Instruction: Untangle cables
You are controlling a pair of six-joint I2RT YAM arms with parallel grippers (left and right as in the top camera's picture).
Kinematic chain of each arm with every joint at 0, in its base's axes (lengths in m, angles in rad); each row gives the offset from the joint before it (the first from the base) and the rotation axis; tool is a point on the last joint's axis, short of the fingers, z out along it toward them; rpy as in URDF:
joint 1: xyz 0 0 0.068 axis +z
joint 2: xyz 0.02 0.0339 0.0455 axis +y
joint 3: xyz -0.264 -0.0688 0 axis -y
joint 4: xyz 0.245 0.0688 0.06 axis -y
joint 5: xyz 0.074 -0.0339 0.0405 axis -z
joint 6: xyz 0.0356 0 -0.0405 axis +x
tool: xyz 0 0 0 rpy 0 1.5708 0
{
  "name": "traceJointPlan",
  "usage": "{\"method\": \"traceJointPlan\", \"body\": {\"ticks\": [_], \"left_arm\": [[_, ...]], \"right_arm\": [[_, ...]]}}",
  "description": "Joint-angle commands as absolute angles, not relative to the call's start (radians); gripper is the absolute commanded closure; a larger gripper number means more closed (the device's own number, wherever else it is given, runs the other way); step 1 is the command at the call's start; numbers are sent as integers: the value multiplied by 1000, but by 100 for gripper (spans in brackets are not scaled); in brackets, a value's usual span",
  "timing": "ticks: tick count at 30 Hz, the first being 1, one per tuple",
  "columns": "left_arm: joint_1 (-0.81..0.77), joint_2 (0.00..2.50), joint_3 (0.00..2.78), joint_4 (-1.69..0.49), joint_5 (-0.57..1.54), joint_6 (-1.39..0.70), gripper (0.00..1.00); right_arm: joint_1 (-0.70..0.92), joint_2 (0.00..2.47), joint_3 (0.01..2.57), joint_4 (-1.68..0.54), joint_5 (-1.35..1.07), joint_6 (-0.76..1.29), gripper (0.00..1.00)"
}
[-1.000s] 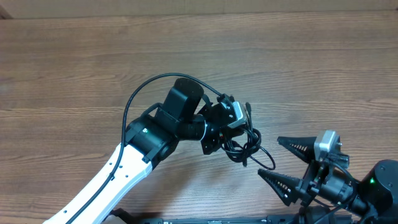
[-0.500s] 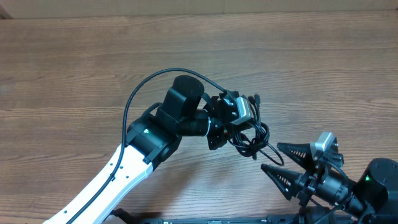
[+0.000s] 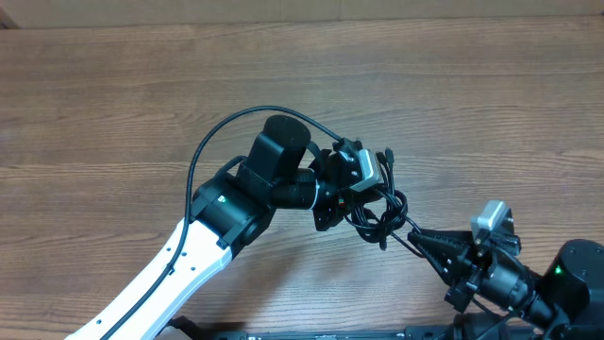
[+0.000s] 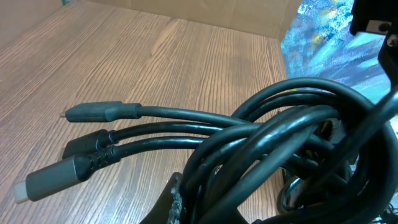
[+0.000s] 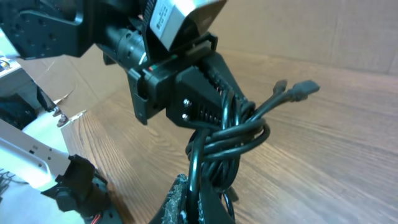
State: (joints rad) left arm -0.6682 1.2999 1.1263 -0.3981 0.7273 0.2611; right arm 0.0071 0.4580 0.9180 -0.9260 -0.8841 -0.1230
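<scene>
Plainly the cables [image 3: 382, 210] are one knotted black clump, held up over the table [image 3: 142, 94] between my two claws, a little right of the middle in the overhead view. My left claw [image 3: 354, 194] is closed on the upper part of the knot, whose loops crowd right against its wrist camera. Three plug ends [image 4: 84, 144] stick out side by side beyond the clump, over bare wood. My right claw [image 3: 420, 237] sits just below and to the right of the bundle. Its fingers are pressed together on one strand that trails out of the bottom of the loops; from its own camera that strand runs down between them. So the relation that matters, as I judge it, is this: the knot lies up and to the left of my right claw, the caught strand's long axis runs along the line from one claw to the other, and the right claw is the nearer to that loose tail. Drawing the claws apart along that line should pull the strand free, or cinch the knot if it passes under another loop. I cannot tell which strand belongs to which plug. The crossings inside the clump are hidden behind my left claw, and my right claw's fingers are cut off at the bottom edge of its wrist view.
</scene>
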Motion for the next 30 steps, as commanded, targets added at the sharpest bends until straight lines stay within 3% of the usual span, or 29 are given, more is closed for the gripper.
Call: {"method": "traceJointPlan", "body": {"ticks": [1,14,20,30], "left_arm": [[-675,1281,1153,-398,747,242,96],[-675,1282,1152,-566,549,118,96],[-675,1282,1148,-612,521,110,96],[-675,1283,1148,-699,109,-230,96]], "right_arm": [[4,461,937,-889,-883,-76,96],[4,461,937,-674,-728,413,96],[4,461,937,-674,-681,484,96],[4,461,937,-785,-400,689,96]]}}
